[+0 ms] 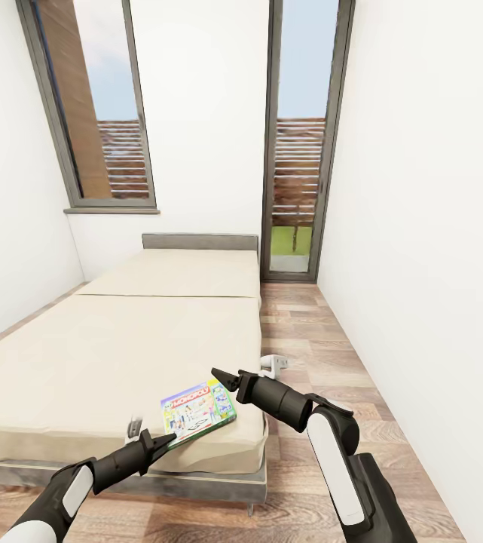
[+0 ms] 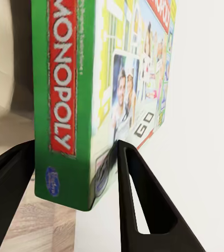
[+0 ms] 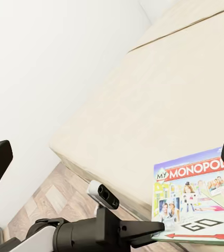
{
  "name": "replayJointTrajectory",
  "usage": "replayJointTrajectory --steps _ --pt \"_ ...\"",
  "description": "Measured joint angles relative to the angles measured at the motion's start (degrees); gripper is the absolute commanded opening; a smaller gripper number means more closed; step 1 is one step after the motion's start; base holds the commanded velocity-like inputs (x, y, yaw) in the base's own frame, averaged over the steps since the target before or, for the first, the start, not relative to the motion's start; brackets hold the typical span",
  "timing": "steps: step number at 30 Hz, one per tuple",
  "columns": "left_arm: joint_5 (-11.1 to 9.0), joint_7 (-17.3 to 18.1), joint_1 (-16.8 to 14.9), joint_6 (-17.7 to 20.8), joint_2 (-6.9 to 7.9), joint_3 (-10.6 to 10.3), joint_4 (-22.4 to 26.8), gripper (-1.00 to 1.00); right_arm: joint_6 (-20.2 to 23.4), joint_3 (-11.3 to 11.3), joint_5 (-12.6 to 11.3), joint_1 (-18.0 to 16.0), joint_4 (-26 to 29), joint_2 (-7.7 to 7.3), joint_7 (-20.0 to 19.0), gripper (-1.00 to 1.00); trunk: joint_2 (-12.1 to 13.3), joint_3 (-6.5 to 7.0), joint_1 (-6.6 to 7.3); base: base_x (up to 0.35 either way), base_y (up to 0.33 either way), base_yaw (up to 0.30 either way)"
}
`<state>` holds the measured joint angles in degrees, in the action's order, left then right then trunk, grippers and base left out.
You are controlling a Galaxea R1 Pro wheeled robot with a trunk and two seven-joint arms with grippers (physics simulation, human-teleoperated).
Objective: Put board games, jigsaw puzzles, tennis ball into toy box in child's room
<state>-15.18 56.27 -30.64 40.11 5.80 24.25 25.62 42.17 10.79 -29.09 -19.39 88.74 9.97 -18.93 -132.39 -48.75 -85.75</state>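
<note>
Green-edged, the flat Monopoly board game box [image 1: 197, 412] is held above the beige mattress [image 1: 105, 354] corner. The left gripper [image 1: 167, 439] straddles its edge, fingers pinching the box, which is already lifted. The right gripper [image 1: 222, 377] hovers wide open nearby.

The bed [image 1: 120, 339] runs along the left wall, beige mattress on a grey frame, with the grey headboard [image 1: 200, 241] against the far white wall. One board game [image 1: 197, 412], a colourful flat box with a green edge, is held up over the mattress's near right corner. The left gripper [image 1: 170, 437] holds the box's near edge, its black fingers at that edge. The right gripper [image 1: 221, 377] hangs just above the box's far right corner, fingertips wide apart. Wood-plank floor [image 1: 309, 332] runs right of the bed to a tall grey-framed window [image 1: 299, 143].
</note>
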Motion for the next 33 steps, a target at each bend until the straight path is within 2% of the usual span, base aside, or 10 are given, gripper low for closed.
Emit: replayJointTrajectory --steps 5,33 --pt "0.0 0.0 0.0 0.0 0.00 0.0 0.0 -1.00 0.0 0.0 0.0 0.0 0.0 0.00 0.0 1.00 0.0 0.00 0.00 0.000 0.000 0.000" --pt "0.3 0.2 0.0 -0.1 0.00 0.0 0.0 -1.00 0.0 0.0 0.1 0.0 0.0 0.00 0.0 1.00 11.2 5.02 6.14 0.000 0.000 0.000"
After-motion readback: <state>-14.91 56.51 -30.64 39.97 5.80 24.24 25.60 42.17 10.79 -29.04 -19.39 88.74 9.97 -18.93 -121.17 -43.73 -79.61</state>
